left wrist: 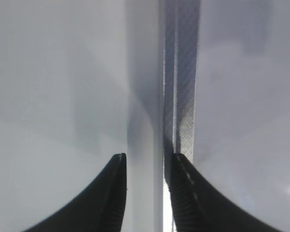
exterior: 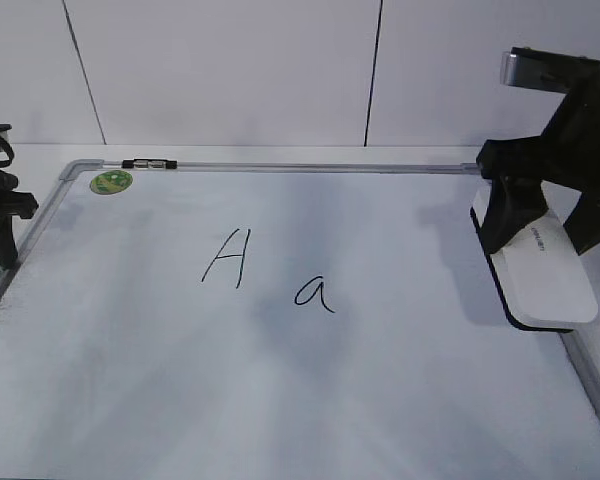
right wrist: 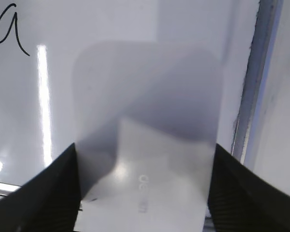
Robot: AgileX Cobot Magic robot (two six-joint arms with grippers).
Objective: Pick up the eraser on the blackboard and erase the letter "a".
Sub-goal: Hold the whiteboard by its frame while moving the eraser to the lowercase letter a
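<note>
Presently, right gripper (exterior: 543, 215): fingers spread wide, one either side of the eraser (exterior: 545, 268), pads against its long edges in the right wrist view; they clamp it, and both fingers (right wrist: 48, 193) sit flush against the block

Eraser: flat white rounded block with dark underside and faint grey lettering, at the right edge of the whiteboard (exterior: 280, 400), just inside the frame, its near end clear of the fingers; it is held raised clear of the board

Left gripper (left wrist: 147, 166): jaws a little apart, nothing between them; it hangs over the left frame rail of the board, seen in the exterior view at the far left edge

Letter "a" (exterior: 314, 293): thin black marker, near the board's middle, well apart from the eraser, to its left; it shows in the top left corner of the right wrist view (right wrist: 9, 29)

Capital "A" (exterior: 227, 258): just left of the small letter, slightly farther back

Green round sticker (exterior: 111, 182): far left corner of the board; a small dark clip (exterior: 146, 163) on the far frame rail beside it

Backdrop: white panelled wall (exterior: 230, 70) with dark seams behind the far edge
</note>
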